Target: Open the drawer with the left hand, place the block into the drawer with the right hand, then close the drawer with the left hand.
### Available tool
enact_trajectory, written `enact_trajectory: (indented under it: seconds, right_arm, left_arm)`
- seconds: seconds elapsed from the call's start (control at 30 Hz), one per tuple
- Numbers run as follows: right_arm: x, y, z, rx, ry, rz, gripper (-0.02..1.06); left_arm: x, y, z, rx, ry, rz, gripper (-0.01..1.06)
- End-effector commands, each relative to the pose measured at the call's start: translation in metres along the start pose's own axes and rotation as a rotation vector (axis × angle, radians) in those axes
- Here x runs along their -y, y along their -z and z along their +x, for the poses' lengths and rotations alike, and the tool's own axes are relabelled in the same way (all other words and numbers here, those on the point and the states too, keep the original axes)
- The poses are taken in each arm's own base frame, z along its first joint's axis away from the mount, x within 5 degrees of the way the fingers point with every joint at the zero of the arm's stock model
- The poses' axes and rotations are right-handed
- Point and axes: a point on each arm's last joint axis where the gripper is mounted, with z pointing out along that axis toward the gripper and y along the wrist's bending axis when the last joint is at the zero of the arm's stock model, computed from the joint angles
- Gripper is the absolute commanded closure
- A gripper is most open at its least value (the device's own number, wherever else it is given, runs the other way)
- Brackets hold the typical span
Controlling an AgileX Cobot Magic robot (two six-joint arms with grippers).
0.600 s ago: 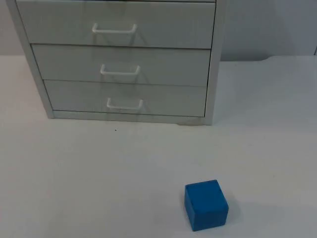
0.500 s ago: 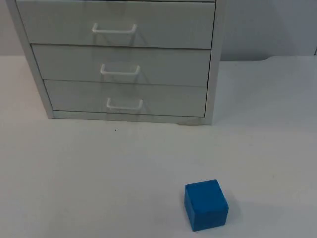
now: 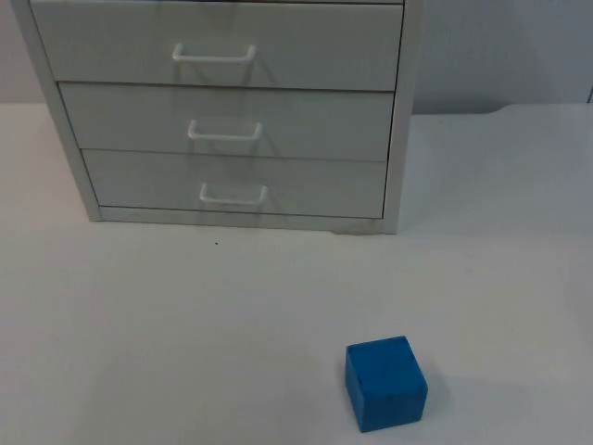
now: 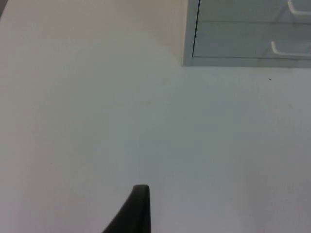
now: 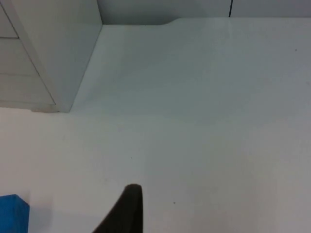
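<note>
Left hand (image 4: pixel 138 208) (one fingertip), fingers hidden.

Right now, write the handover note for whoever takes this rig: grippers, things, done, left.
Left gripper: moves above bare table, in front and to the left of the cabinet; one fingertip shows, holding nothing.
Right gripper: above the table to the right of the cabinet, beside the blue block; not touching it.
Cabinet: three drawers, all shut, white handles; bottom drawer nearest the table.
Block: on the table in front of the cabinet, towards its right side, apart from it.
Done: nothing.
Left: open a drawer, put block in, close.
</note>
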Motion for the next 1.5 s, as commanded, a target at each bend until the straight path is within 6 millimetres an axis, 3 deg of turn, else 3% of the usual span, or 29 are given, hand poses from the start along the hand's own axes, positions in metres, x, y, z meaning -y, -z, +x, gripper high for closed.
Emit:
enact_trajectory:
  seconds: [0.0,0.3,0.7,0.77,0.83,0.87,1.0,1.1,1.37,1.47]
  right_arm:
    - [0.0,-0.02,-0.011,-0.036,0.001,-0.001,-0.01]
    - [-0.001,-0.068,-0.013,-0.237,-0.005,-0.003,-0.01]
    - [-0.002,-0.081,-0.01,-0.314,-0.019,-0.013,-0.01]
    - [-0.002,-0.081,-0.01,-0.312,-0.019,-0.013,-0.01]
    - [-0.002,-0.081,-0.01,-0.312,-0.019,-0.013,-0.01]
    - [-0.002,-0.081,-0.01,-0.312,-0.019,-0.013,-0.01]
    - [-0.002,-0.081,-0.01,-0.312,-0.019,-0.013,-0.01]
    - [-0.002,-0.081,-0.01,-0.313,-0.019,-0.013,-0.01]
    - [-0.002,-0.08,-0.009,-0.315,-0.019,-0.013,-0.01]
    - [-0.002,-0.081,-0.01,-0.309,-0.019,-0.013,-0.01]
  left_arm:
    - [0.001,-0.013,-0.011,-0.028,0.029,0.01,0.0]
    - [0.0,-0.046,-0.024,-0.149,0.044,0.006,0.0]
    - [0.003,-0.08,-0.034,-0.217,0.033,0.051,0.01]
    - [0.007,-0.088,-0.039,-0.253,-0.02,0.105,0.06]
    - [0.014,-0.1,-0.054,-0.295,-0.03,0.194,0.22]
    - [0.014,-0.1,-0.054,-0.295,-0.03,0.194,0.22]
    - [0.024,-0.118,-0.079,-0.309,-0.08,0.315,0.57]
    - [0.029,-0.126,-0.087,-0.309,-0.11,0.386,0.64]
    - [0.041,-0.145,-0.11,-0.293,-0.214,0.484,0.5]
    - [0.068,-0.154,-0.118,-0.241,-0.431,0.562,0.49]
